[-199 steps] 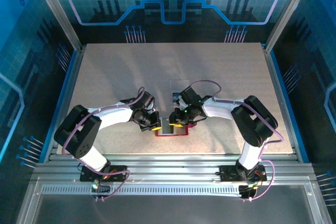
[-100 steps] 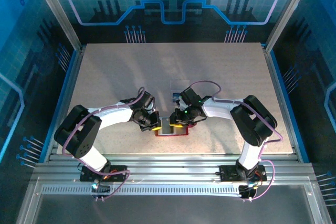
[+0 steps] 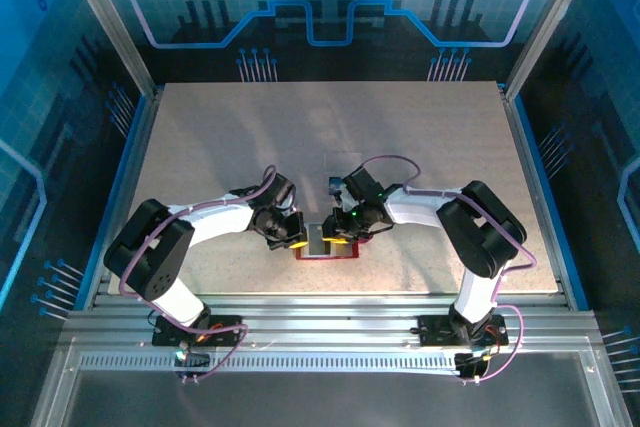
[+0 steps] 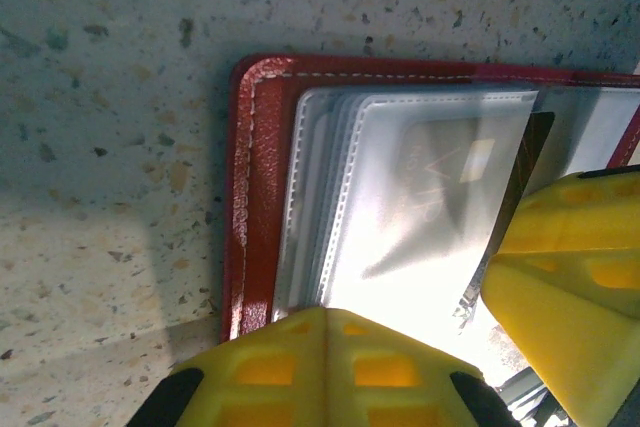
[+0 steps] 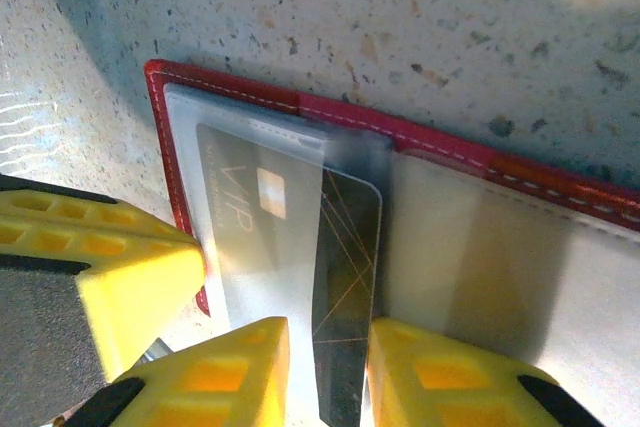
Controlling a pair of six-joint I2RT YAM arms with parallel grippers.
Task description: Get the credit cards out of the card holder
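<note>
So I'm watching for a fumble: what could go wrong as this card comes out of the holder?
The right hand pinches the dark card only by its exposed strip, so it may slip. The left hand, shut, pins just an edge of the clear pockets; the red card holder could drag along.

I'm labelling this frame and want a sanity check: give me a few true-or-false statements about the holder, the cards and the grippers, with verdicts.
1. The holder lies open on the table. True.
2. The dark card sticks partway out of its pocket. True.
3. The left gripper is wide open. False: its fingers are pressed together, over the clear pockets.
4. The right gripper hangs far from the holder. False: its fingers stand on either side of the dark card's exposed strip.
</note>
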